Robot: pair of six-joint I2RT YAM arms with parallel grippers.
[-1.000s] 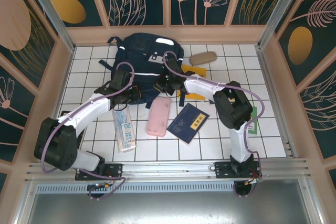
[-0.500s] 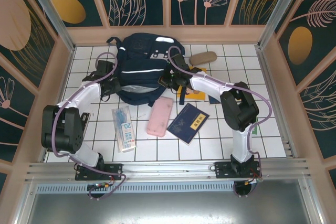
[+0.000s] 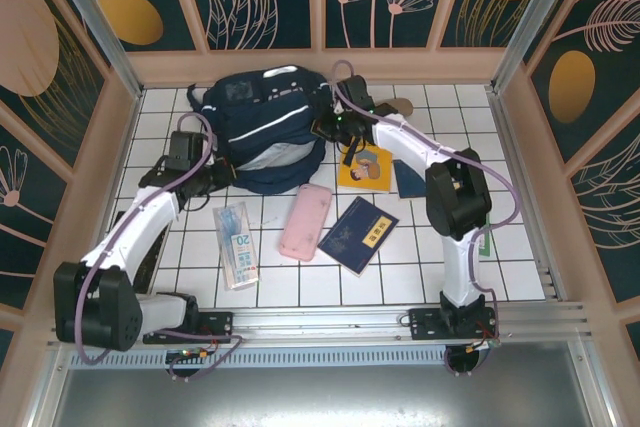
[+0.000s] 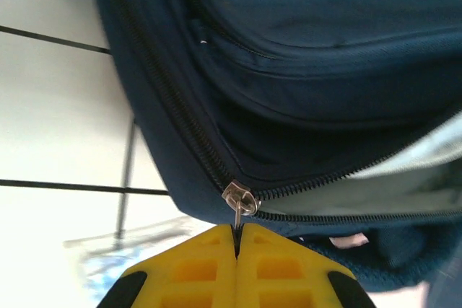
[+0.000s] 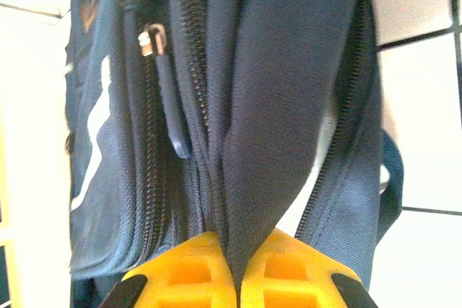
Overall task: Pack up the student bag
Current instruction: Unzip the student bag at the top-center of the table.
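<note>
The student bag (image 3: pixel 265 127), a large navy backpack with pale stripes, lies bunched at the back of the tiled table. My left gripper (image 3: pixel 218 177) is at its near-left corner. In the left wrist view this gripper (image 4: pixel 237 230) is shut on the metal zipper pull (image 4: pixel 239 200), and the zip beside it gapes over a pale lining (image 4: pixel 382 189). My right gripper (image 3: pixel 326 127) is at the bag's right side. In the right wrist view it (image 5: pixel 237 254) is shut on a fold of the bag's fabric (image 5: pixel 289 106), next to another zip pull (image 5: pixel 151 37).
In front of the bag lie a clear packet (image 3: pixel 237 245), a pink pencil case (image 3: pixel 303 221) and a dark-blue booklet (image 3: pixel 358 234). A yellow book (image 3: pixel 365 167), a second dark booklet (image 3: pixel 408 179) and a tan pouch (image 3: pixel 402 105) lie under and beyond the right arm. Wooden walls enclose the table.
The bag has been drawn up and leftward into a bunched shape. My left gripper swung out to the bag's left corner. My right gripper moved toward the back with the fabric, uncovering the yellow book.
</note>
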